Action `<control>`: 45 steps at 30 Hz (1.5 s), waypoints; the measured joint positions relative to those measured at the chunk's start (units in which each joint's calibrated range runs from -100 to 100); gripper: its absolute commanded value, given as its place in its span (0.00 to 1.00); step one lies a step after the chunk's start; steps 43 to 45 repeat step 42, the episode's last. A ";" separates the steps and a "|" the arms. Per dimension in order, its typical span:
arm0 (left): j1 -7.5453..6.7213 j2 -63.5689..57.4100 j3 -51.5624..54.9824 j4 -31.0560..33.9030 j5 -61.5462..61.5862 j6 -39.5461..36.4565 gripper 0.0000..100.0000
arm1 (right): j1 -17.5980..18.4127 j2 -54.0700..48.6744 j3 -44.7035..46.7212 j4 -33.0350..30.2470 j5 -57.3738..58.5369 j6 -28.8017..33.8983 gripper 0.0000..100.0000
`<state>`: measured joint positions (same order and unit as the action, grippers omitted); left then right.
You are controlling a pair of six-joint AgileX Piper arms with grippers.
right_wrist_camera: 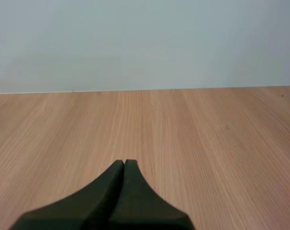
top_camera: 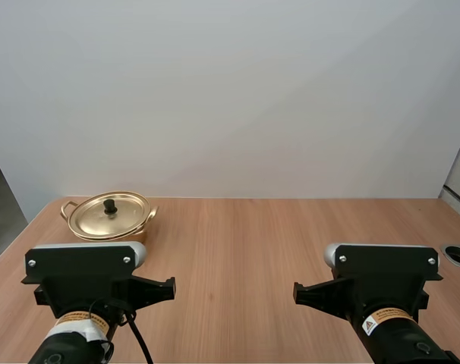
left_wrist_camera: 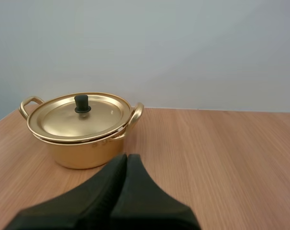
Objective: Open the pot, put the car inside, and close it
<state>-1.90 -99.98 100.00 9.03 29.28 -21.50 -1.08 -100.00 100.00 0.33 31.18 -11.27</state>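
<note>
Just beyond the pressed-together fingers of my left gripper sits the pot (lid on, seemingly flush); my right gripper, likewise closed, faces the table.

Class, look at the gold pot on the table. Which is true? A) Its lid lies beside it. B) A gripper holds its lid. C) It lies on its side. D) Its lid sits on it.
D: the lid sits flat on the upright pot, black knob up.
</note>
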 measured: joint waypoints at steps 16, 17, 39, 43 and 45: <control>0.08 -0.02 0.00 -7.48 2.24 0.09 0.01 | 0.00 0.00 0.00 0.10 0.00 0.00 0.00; 0.08 -0.02 0.00 -7.48 2.09 1.07 0.00 | 0.00 0.00 0.00 0.10 0.00 0.00 0.00; 0.08 -0.02 0.00 -7.58 1.74 2.31 0.00 | 0.00 0.00 0.00 0.10 0.00 0.00 0.00; 0.08 -0.02 0.00 -7.58 1.74 2.31 0.00 | 0.00 0.00 0.00 0.10 0.00 0.00 0.00; 0.08 -0.02 0.00 -7.58 1.74 2.31 0.00 | 0.00 0.00 0.00 0.10 0.00 0.00 0.00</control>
